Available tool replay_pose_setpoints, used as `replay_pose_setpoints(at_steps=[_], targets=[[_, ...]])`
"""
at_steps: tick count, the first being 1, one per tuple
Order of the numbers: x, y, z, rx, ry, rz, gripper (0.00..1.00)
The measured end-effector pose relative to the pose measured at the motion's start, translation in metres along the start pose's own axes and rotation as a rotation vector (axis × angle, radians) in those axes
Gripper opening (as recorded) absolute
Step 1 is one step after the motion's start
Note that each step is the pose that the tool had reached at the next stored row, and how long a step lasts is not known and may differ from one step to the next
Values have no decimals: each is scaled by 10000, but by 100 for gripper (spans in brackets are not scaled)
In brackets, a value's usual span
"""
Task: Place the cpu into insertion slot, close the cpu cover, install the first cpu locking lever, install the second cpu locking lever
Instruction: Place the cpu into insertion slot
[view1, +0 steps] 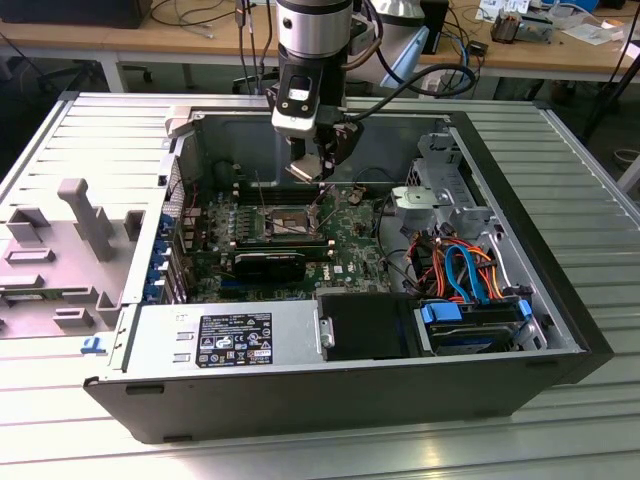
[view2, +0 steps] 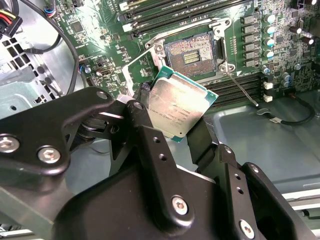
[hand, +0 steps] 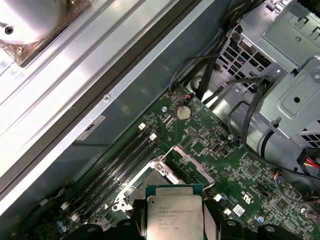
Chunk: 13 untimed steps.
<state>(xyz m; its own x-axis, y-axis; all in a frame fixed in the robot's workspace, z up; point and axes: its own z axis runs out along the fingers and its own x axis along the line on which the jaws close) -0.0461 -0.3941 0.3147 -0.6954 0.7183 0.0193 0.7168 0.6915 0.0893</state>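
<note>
Black gripper (view2: 172, 122) clamps the cpu (view2: 177, 105) by opposite edges, silver top up and tilted (square, no long axis to speak of), just above the open insertion slot (view2: 194, 50); cpu cover (view2: 129, 70) hinged up beside it.

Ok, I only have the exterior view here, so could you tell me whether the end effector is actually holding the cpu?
Observer: Yes; in the second wrist view the end effector grips the cpu by two opposite edges.
Operator: And the target?
Observer: The insertion slot is bare, contacts exposed, with the cpu apart from it.
Operator: And the lid?
Observer: The cpu cover stands swung open at the slot's side.
</note>
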Motion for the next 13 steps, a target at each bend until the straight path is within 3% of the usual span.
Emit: replay_pose_setpoints(at_steps=[13], targets=[[0, 0, 0, -2, -11, 125, 54]])
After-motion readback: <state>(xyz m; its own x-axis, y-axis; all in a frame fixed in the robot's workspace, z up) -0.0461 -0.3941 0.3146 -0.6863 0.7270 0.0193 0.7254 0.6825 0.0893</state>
